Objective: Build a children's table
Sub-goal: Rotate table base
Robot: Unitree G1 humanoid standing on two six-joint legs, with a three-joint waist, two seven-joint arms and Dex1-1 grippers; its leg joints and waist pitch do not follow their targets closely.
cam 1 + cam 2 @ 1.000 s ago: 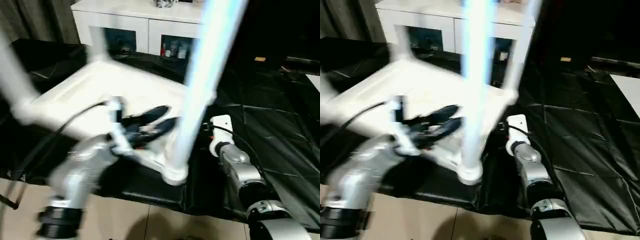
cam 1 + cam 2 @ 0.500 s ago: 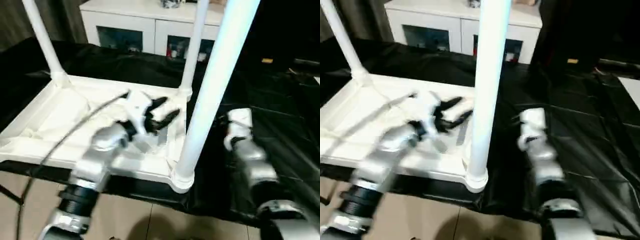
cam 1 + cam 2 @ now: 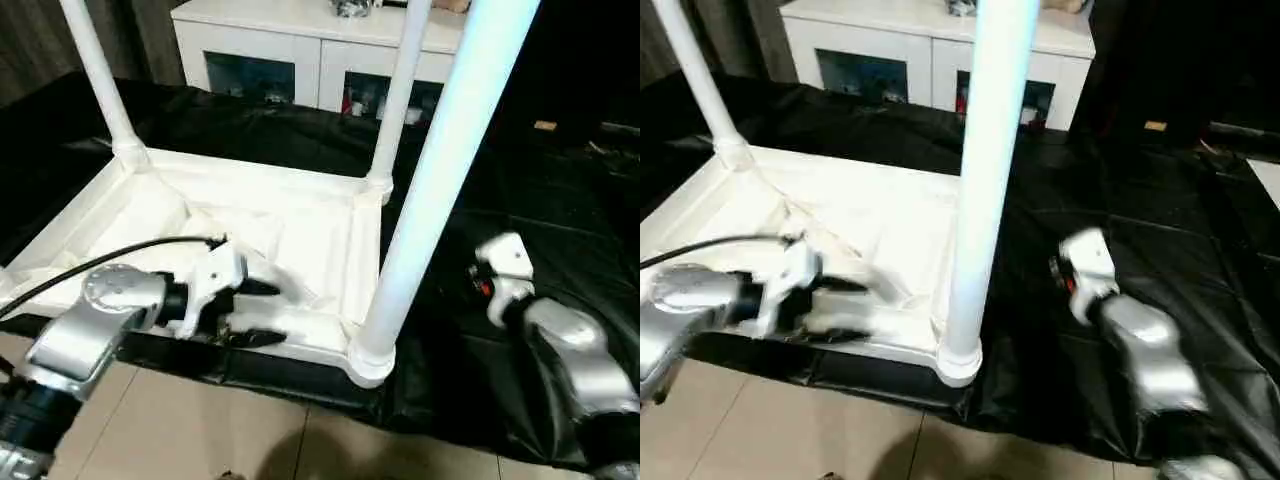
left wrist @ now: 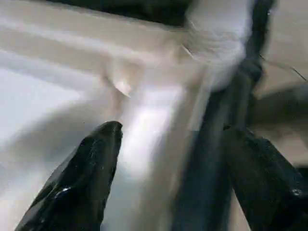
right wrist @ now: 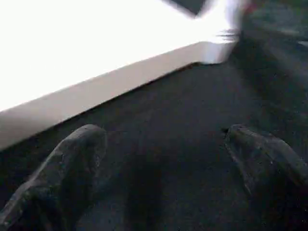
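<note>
At lower left our left gripper [image 3: 250, 312] straddles the table [image 3: 300, 215] rim, jaws apart — right gripper [image 5: 163, 159] open; a nudge won't topple it.

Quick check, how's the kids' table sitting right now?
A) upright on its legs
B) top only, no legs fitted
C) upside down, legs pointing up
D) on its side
C: the children's table lies top-down on the black sheet, ribbed underside showing, with legs rising from its corners.
</note>
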